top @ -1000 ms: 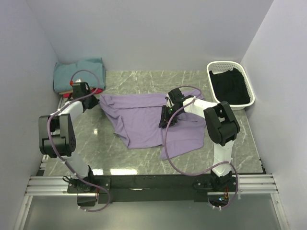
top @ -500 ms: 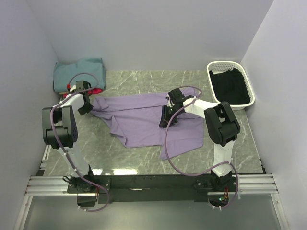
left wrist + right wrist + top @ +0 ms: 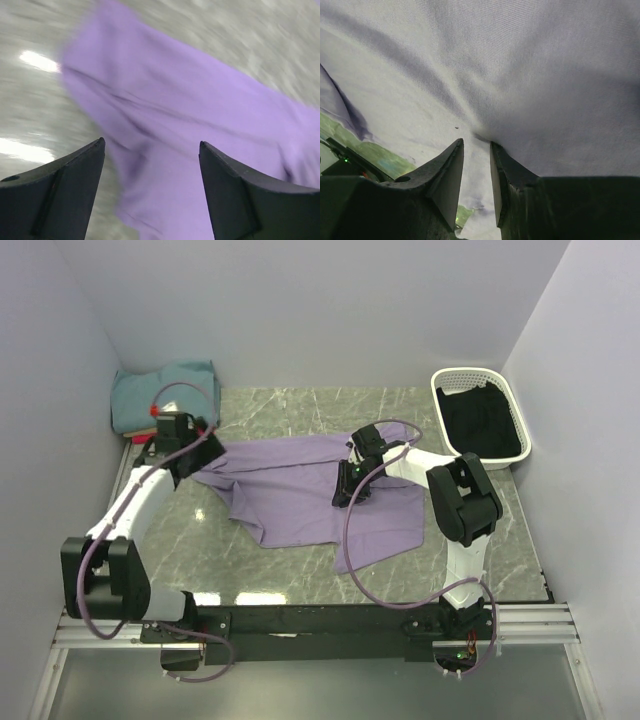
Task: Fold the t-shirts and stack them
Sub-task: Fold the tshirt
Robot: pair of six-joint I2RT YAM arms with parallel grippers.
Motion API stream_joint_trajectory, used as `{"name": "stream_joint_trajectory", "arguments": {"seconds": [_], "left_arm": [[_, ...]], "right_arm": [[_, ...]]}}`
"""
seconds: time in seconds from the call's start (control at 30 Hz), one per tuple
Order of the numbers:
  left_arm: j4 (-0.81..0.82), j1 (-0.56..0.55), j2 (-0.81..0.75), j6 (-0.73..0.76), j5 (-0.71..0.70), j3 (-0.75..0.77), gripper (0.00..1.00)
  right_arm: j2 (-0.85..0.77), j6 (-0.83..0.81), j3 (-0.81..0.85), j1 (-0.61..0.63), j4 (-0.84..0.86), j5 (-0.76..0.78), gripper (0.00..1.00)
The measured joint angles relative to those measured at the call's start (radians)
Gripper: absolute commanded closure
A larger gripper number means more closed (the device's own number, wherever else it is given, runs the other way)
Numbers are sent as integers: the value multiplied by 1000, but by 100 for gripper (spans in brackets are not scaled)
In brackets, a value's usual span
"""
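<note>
Lavender shirt (image 3: 290,495) lies spread; left gripper (image 3: 152,142) gapes wide over its 10 o'clock corner, right gripper (image 3: 476,142) rests part open on the cloth toward 3 o'clock.

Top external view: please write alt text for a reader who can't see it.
A lavender t-shirt lies spread on a marble table, the right claw resting part open on its middle and the left claw open at its left edge. A folded teal shirt sits back left; a white basket with dark cloth back right.

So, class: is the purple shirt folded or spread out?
Spread out, not folded: the purple shirt lies loosely across the table, rumpled, with uneven edges.
</note>
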Motion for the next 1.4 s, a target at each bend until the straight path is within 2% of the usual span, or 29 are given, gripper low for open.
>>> {"name": "stream_joint_trajectory", "arguments": {"seconds": [0.1, 0.2, 0.43, 0.57, 0.67, 0.83, 1.0, 1.2, 1.4], "left_arm": [[11, -101, -52, -16, 49, -33, 21], [15, -174, -109, -49, 85, -127, 23], [21, -208, -428, -213, 137, -429, 30], [57, -220, -589, -327, 136, -535, 35], [49, -232, -655, -404, 116, -587, 33], [4, -251, -651, -453, 27, -591, 33], [-36, -261, -577, -477, -57, -580, 33], [-45, -269, -531, -504, -97, -579, 32], [-20, -277, -475, -532, -122, -578, 35]], "right_arm": [[-5, -1, -9, 0, 11, 0, 63], [-10, -1, -16, 0, 20, 0, 63], [-12, -1, -19, 0, 25, 0, 63], [-15, -2, -23, 0, 30, 1, 63], [-15, -2, -24, 0, 31, 1, 63], [-16, -5, -24, 0, 33, 1, 63], [-16, -9, -24, 0, 33, 0, 62], [-16, -13, -24, 0, 34, -1, 63], [-16, -16, -24, 0, 34, -2, 63]]}}
